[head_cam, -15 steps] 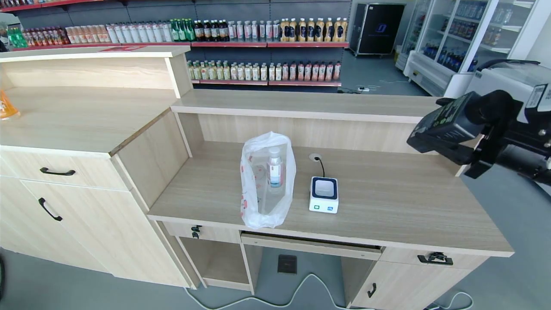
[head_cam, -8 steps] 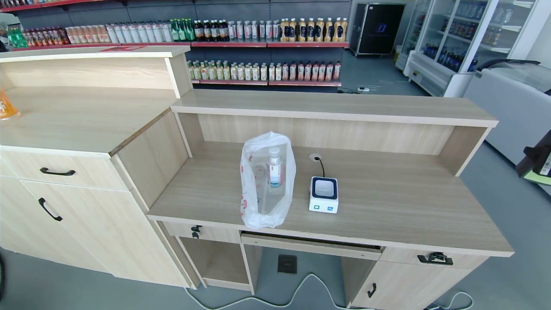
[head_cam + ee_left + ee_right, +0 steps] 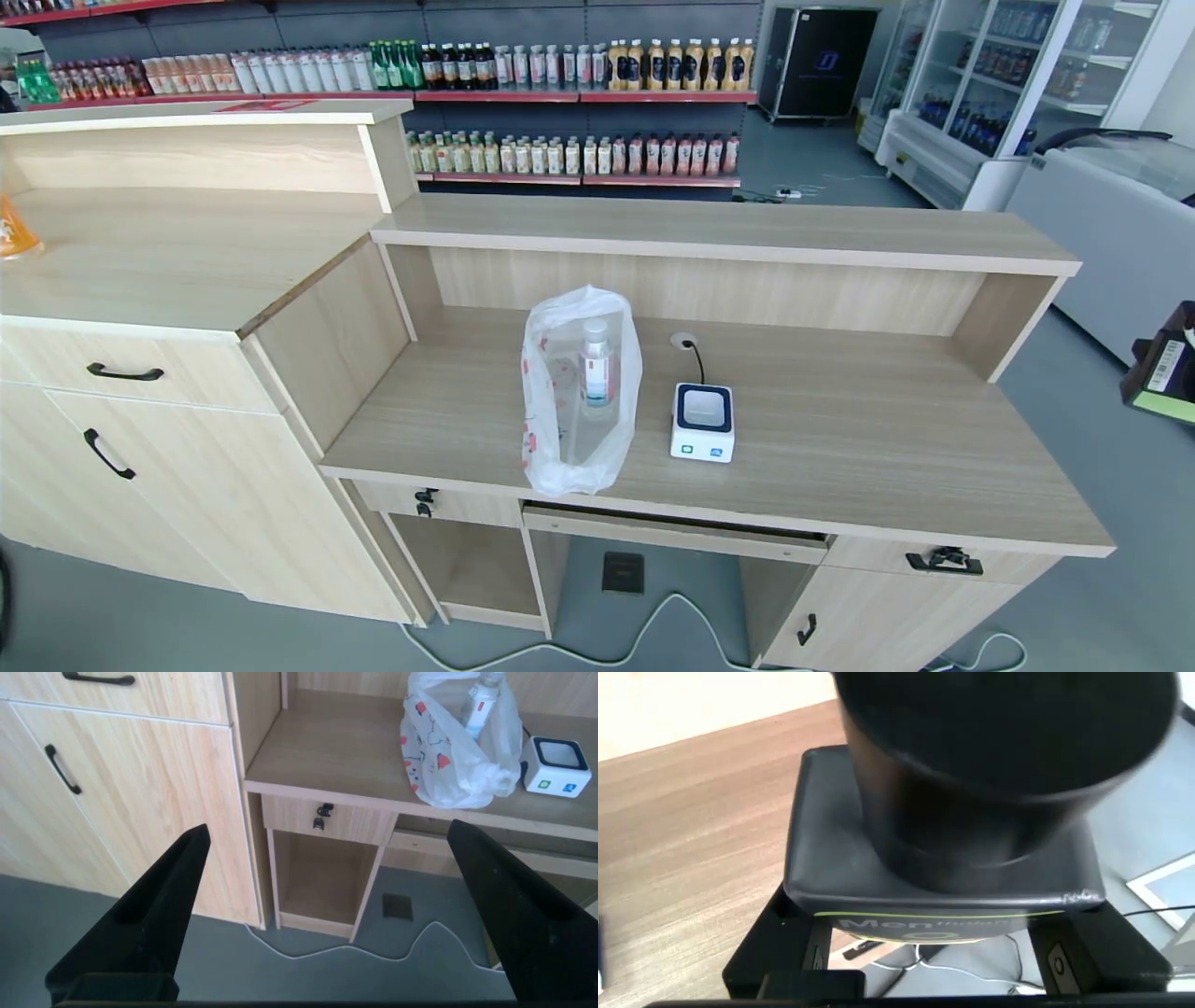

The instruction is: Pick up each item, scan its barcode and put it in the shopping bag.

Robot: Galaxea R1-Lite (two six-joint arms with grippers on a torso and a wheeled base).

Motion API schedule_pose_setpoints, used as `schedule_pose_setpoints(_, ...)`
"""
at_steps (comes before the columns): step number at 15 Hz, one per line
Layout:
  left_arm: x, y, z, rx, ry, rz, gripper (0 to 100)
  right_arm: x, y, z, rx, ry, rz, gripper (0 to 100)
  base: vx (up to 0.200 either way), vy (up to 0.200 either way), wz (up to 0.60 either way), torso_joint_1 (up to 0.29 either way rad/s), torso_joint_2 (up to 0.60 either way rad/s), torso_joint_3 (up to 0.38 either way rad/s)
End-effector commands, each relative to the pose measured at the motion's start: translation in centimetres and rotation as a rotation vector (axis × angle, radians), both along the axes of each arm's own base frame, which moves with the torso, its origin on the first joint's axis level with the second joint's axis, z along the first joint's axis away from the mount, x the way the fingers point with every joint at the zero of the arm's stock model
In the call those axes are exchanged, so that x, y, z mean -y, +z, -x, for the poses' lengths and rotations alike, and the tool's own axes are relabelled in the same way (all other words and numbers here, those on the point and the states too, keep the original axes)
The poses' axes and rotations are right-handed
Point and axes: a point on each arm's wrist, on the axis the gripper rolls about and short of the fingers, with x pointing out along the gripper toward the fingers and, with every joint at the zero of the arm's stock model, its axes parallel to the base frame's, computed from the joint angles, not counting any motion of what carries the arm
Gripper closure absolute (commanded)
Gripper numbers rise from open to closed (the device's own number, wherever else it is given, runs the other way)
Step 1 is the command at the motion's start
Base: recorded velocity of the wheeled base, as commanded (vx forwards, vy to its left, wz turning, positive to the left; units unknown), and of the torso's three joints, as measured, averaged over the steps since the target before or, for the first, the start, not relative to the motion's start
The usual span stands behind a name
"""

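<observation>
Swinging out from above the desk's right end, the right arm has carried its dark box (image 3: 1162, 369) to the head view's right edge and lower, where the frame cuts it off. The right gripper (image 3: 934, 952) has its fingers (image 3: 780, 961) clamped on the box's two sides. A blurred dark round shape near the lens hides the box's top. The left gripper (image 3: 327, 919) is held higher than the desktop, before the desk (image 3: 887, 448), fingers spread wide, holding nothing. On the desk stands the shopping bag (image 3: 579, 392) with a bottle (image 3: 596, 364) inside, and the scanner (image 3: 702, 422) is just beside it.
</observation>
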Motion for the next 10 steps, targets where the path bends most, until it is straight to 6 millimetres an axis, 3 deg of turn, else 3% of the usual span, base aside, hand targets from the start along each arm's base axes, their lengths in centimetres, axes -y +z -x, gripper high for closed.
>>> schedule_pose_setpoints(1,0.0,0.0,0.0,0.001,0.000,0.000,0,-0.3,0.1,-0.1,0.004,0.014,0.000,100,0.000,0.000,0.60,0.002,0.00,0.002)
schedule_pose_setpoints(7,0.0,0.0,0.0,0.001,0.000,0.000,0,-2.2,1.5,-0.8,0.025,0.063,-0.097,100,0.000,0.000,0.60,0.001,0.00,0.002)
schedule_pose_setpoints(9,0.0,0.0,0.0,0.001,0.000,0.000,0,-3.1,1.4,-1.3,0.023,0.060,-0.199,100,0.000,0.000,0.60,0.002,0.00,0.007)
schedule_pose_setpoints(10,0.0,0.0,0.0,0.001,0.000,0.000,0,-3.5,0.4,-2.1,0.017,0.053,-0.277,100,0.000,0.000,0.00,0.000,0.00,0.000)
